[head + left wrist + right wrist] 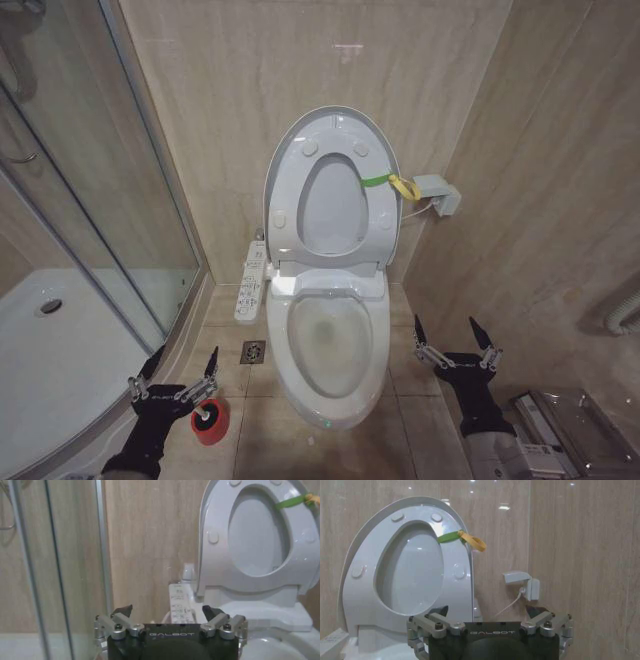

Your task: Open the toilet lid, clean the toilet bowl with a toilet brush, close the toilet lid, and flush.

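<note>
Both claws released, lid up, bowl open.

I see my left claw [179, 371] spread wide and holding nothing, low over the floor left of the bowl [333, 345], with the red cup [210, 421] just beside it. My right claw [453, 337] is spread and bare too, right of the bowl. The lid [335, 135] stands upright against the back wall with the seat [290, 195] raised onto it, the yellow-green strap [391, 183] on its right edge. I can only partly make out the brush.

The left gripper [176, 367] partly hides the toilet brush's handle above the red holder [210, 421].
</note>
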